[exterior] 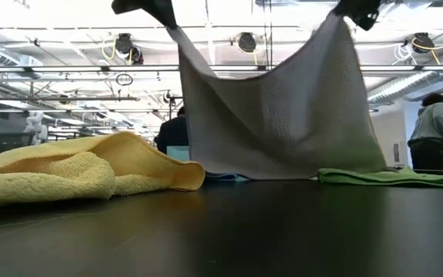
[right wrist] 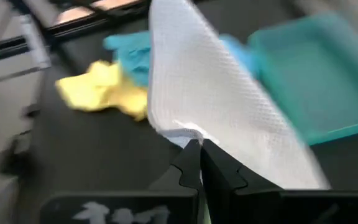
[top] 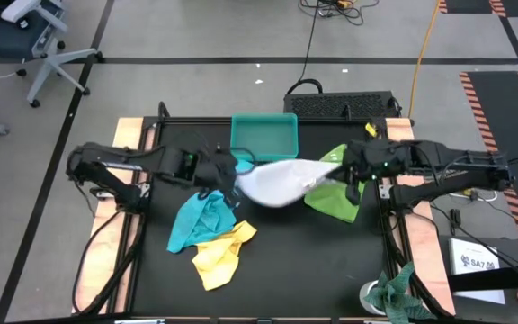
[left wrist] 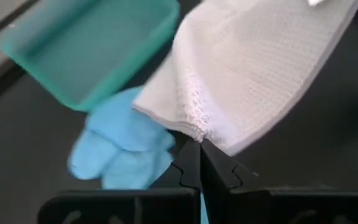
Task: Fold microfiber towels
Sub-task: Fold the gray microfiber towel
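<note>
Left claw and right claw, each clamped on one top corner of the pale grey towel, which is stretched between them above the middle of the black counter. Both arms reach inward from opposite counter edges, roughly level and facing one another.

High view: the grey towel spans the gap just in front of the teal tray. The lime green towel lies beneath the right claw; the turquoise towel and the yellow towel lie crumpled in front of the left arm, touching each other. A mottled green-and-white rag sits at the near right counter edge.

Low view: only here is the hang visible. The grey towel drapes as a sagging sheet from both claws at the picture's top, its lower hem reaching or nearly reaching the counter. The yellow towel is heaped at one side, the green towel flat at the other. A person stands in the room beyond.

Left wrist view: the left claw's fingers meet on a gathered towel corner; a light blue towel lies beside the tray.

Right wrist view: the right claw's fingers pinch the opposite corner, with the yellow towel beyond.
</note>
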You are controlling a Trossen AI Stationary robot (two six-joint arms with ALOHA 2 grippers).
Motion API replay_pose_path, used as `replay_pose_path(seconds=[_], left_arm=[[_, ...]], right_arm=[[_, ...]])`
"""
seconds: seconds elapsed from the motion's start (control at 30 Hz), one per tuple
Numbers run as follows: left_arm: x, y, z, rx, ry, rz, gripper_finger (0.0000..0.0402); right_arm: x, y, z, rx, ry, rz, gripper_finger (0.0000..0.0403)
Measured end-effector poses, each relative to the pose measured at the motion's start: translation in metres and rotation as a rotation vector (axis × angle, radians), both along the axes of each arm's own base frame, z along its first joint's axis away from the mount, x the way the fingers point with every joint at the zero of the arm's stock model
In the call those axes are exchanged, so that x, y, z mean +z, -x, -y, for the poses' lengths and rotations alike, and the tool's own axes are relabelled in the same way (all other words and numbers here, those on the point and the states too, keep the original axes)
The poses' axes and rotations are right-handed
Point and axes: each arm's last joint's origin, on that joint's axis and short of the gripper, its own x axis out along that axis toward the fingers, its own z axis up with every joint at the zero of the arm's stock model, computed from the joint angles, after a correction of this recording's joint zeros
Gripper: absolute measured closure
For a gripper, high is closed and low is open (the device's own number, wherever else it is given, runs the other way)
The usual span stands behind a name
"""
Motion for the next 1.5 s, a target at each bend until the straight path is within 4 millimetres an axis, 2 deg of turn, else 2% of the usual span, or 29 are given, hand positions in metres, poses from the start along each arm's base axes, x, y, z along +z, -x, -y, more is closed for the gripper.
replay_pose_path(seconds=[0.13,0.33,0.53,0.77,0.97,1.27,1.37,1.5], left_arm=[[-0.021,-0.013,0.028,-0.027,0.049,-0.050,0.0401],[-0.065,-0.032,0.069,-0.065,0.140,-0.187,0.0401],[-0.094,-0.038,0.097,-0.048,0.217,-0.269,0.0401],[-0.114,-0.051,0.123,-0.110,0.346,-0.248,0.0401],[-0.124,-0.056,0.144,-0.198,0.464,-0.252,0.0401],[-0.120,-0.055,0.165,-0.246,0.557,-0.191,0.0401],[-0.128,-0.054,0.174,-0.262,0.554,-0.203,0.0401],[-0.140,-0.053,0.177,-0.240,0.513,-0.242,0.0401]], right_arm=[[-0.007,-0.002,-0.018,0.044,-0.102,-0.080,0.0403],[-0.022,-0.013,-0.053,0.097,-0.196,-0.205,0.0403],[-0.050,-0.030,-0.094,0.133,-0.216,-0.375,0.0403],[-0.086,-0.040,-0.139,0.120,-0.218,-0.540,0.0403],[-0.100,-0.043,-0.177,0.161,-0.316,-0.523,0.0403],[-0.108,-0.029,-0.201,0.153,-0.354,-0.574,0.0403],[-0.108,-0.021,-0.208,0.149,-0.373,-0.589,0.0403],[-0.108,-0.011,-0.215,0.152,-0.377,-0.609,0.0403]])
